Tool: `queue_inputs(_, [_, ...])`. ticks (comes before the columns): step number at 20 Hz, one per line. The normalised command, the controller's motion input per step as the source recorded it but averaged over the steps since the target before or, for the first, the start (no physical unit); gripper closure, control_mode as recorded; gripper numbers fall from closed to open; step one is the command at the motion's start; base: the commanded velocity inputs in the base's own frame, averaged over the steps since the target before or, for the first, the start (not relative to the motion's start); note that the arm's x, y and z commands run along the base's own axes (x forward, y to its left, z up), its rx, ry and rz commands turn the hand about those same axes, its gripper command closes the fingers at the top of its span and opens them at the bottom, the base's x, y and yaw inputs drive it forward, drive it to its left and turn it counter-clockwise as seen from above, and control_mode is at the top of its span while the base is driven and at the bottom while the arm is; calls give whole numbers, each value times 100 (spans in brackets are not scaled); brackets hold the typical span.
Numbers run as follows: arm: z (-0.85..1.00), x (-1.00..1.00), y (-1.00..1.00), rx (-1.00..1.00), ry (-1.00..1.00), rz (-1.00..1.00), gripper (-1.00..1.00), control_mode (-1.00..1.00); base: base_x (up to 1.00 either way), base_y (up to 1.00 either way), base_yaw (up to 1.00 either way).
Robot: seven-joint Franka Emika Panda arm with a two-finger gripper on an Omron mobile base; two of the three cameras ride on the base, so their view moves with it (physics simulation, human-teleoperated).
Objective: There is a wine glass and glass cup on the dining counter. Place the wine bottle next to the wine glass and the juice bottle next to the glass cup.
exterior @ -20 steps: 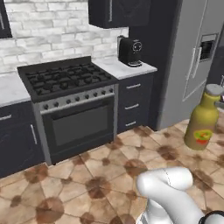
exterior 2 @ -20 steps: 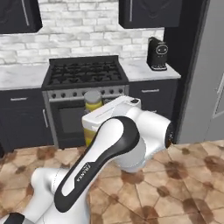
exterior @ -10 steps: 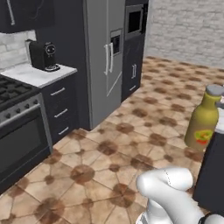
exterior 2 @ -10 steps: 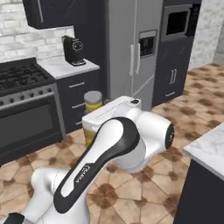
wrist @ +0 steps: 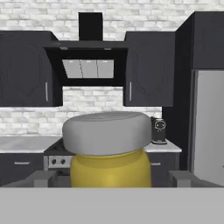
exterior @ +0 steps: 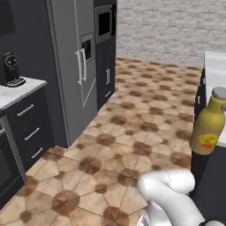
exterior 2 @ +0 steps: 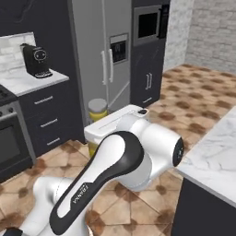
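The juice bottle (exterior: 206, 129), amber with a grey cap and a yellow-red label, hangs above the floor beside the dark base of the dining counter (exterior: 215, 69). My gripper (wrist: 111, 178) is shut on it; in the hand view its grey cap and yellow shoulder (wrist: 107, 168) sit between my fingertips (wrist: 43, 178). In the right base view the juice bottle (exterior 2: 97, 109) peeks out behind my arm, and the dining counter's marble top (exterior 2: 213, 154) lies at the right. The wine glass, glass cup and wine bottle are out of view.
A tall grey fridge (exterior: 73, 66) and a wall oven (exterior: 105, 26) stand along the left. A black coffee machine (exterior: 11, 69) sits on the wall counter (exterior: 20, 88). Tiled floor (exterior: 132, 128) runs open between the fridge and the dining counter.
The whole picture has swung right with the base: the stove has slid to the left edge of the base views, and the fridge, oven and dining counter have come in. The juice bottle stays in my gripper.
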Motion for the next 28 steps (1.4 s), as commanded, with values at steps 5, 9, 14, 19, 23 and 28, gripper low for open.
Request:
queue_inputs(5, [0, 0, 0, 0, 0, 0, 100, 100, 35, 0, -20])
queue_inputs(9, [0, 0, 0, 0, 0, 0, 100, 100, -67, -2, -18])
queue_inputs(14, [0, 0, 0, 0, 0, 0, 100, 100, -59, -72, -5])
queue_inputs(19, [0, 0, 0, 0, 0, 0, 100, 100, -80, -100, 0])
queue_inputs(23, [0, 0, 0, 0, 0, 0, 100, 100, -79, -100, -1])
queue_inputs(28, [0, 0, 0, 0, 0, 0, 100, 100, -81, -100, -6])
